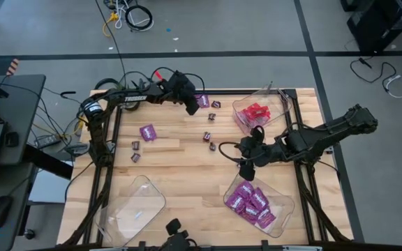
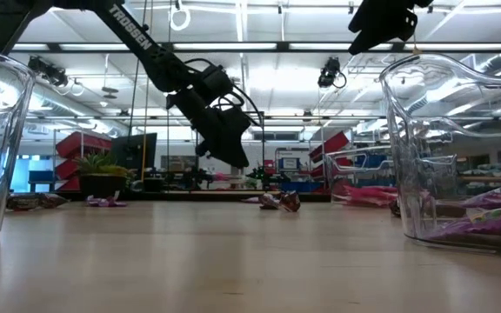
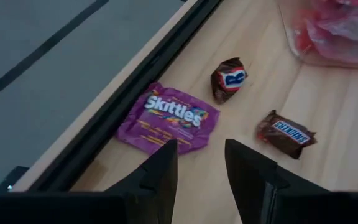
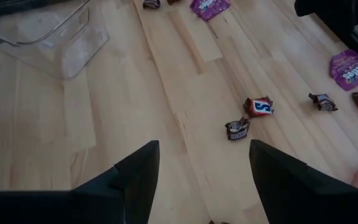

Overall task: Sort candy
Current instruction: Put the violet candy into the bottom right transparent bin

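While the sorting is partly done, the left gripper (image 3: 201, 163) hangs just above a purple packet (image 3: 168, 118) at the far edge of the surface (image 1: 180, 160), jaws narrowly apart and empty. I judge it should go down and close on that packet. Past the packet, brown pieces (image 1: 209, 136) lie loose. The right gripper (image 4: 204, 165) hovers beyond them, jaws wide, empty.

From above we see the left gripper (image 1: 190, 104) at the table's (image 1: 180, 164) far edge, a purple packet (image 1: 202, 101) just beside it and a brown piece (image 1: 216, 104) a little farther on. The right gripper (image 1: 246, 169) hangs between the tray of red packets (image 1: 257, 111) and the tray of purple packets (image 1: 251, 201). Two brown pieces (image 1: 209, 141) lie near it, towards the left arm.
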